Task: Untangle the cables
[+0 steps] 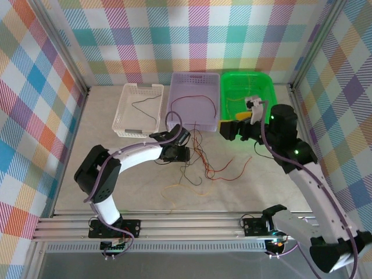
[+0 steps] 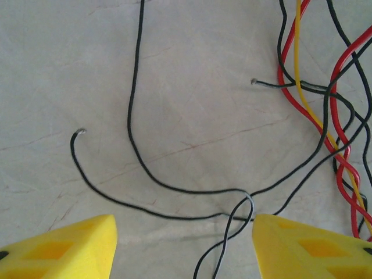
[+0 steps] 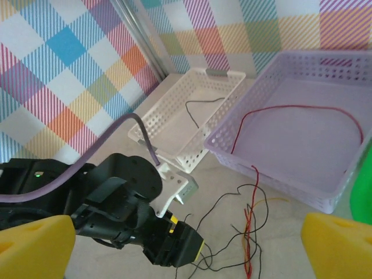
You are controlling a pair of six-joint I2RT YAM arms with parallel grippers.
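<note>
The cables (image 1: 203,163) lie in a loose tangle of thin black, red and yellow wires on the table in front of the baskets. My left gripper (image 1: 176,153) hangs low over the tangle's left side. Its yellow fingers (image 2: 64,247) stand apart, and in the left wrist view two crossing black wires (image 2: 249,204) lie on the table between them, close to the right finger. Red and yellow wires (image 2: 325,133) run along the right. My right gripper (image 3: 186,247) is open and holds nothing, and it hovers by the green basket's front-left corner (image 1: 228,131).
Three baskets stand at the back. The white one (image 1: 123,110) holds a black wire, the purple one (image 1: 174,87) a red wire (image 3: 302,107), the green one (image 1: 268,87) a yellow wire. Checked walls close in the table. The left arm's wrist (image 3: 122,192) sits below the right gripper.
</note>
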